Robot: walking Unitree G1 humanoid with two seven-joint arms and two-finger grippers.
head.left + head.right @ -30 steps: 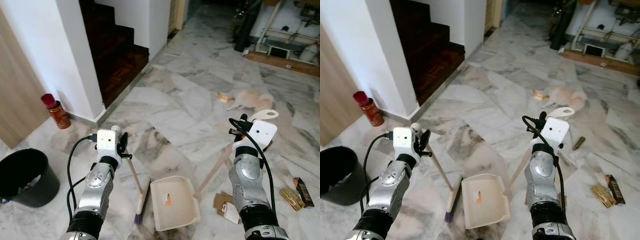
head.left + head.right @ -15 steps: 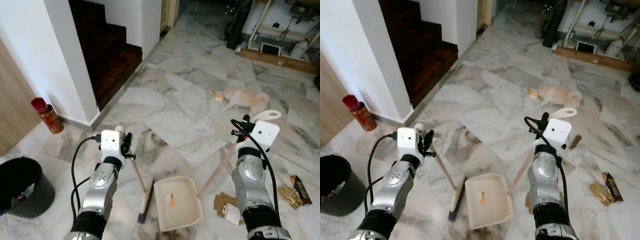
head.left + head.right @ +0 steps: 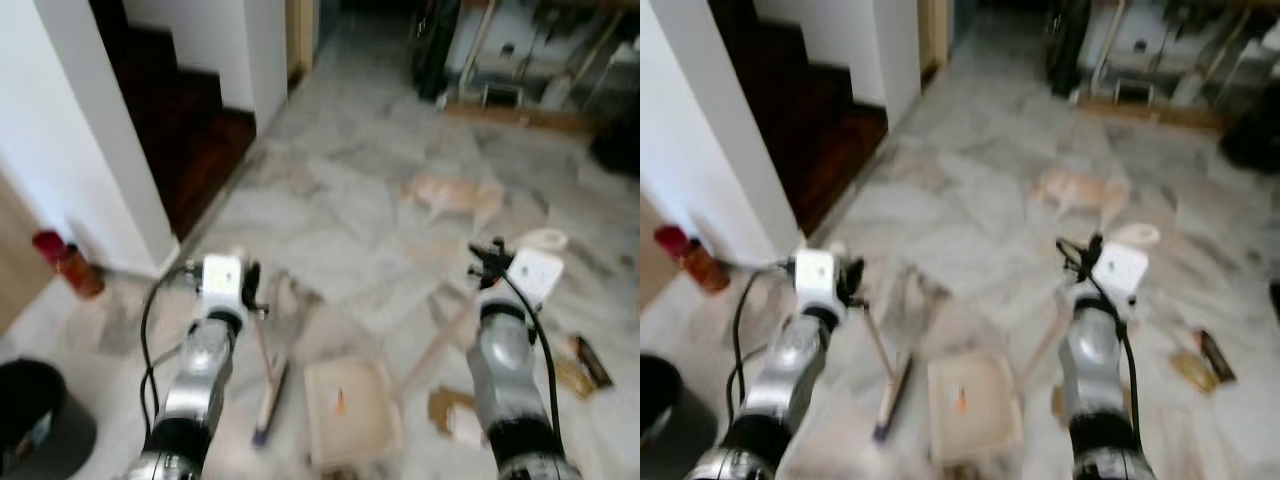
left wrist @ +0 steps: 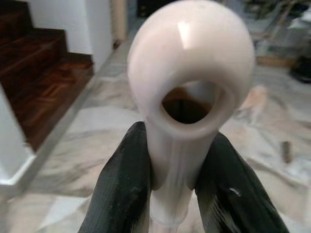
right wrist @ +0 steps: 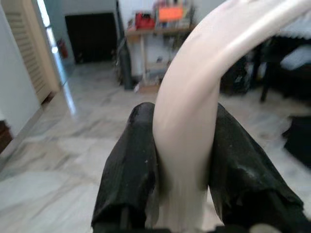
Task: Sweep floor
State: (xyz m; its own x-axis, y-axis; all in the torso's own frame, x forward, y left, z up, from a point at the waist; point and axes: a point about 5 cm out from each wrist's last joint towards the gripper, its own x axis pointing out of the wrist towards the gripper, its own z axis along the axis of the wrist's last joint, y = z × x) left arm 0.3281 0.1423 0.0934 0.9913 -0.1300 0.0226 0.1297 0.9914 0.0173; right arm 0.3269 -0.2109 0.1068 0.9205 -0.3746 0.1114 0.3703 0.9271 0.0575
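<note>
Far to the left, a black bin point(image 3: 40, 420) sits on the marble floor point(image 3: 350, 190), with a red canister point(image 3: 65, 262) by the white wall and dark wooden stairs point(image 3: 190, 150) behind. Next, the left gripper point(image 4: 170, 194) has its jaws clamped on the pale handle of the broom point(image 3: 268, 385), whose looped tip stands just above the black fingers point(image 4: 121, 189); the broom head rests on the floor beside the cream dustpan point(image 3: 348, 410). Rightward, the right gripper point(image 5: 182, 194) has its jaws closed tight around the dustpan's long handle. Paper scraps point(image 3: 450, 415) and wrappers point(image 3: 585, 365) lie near that arm. Farther off, a blurred tan animal stands on the floor.
</note>
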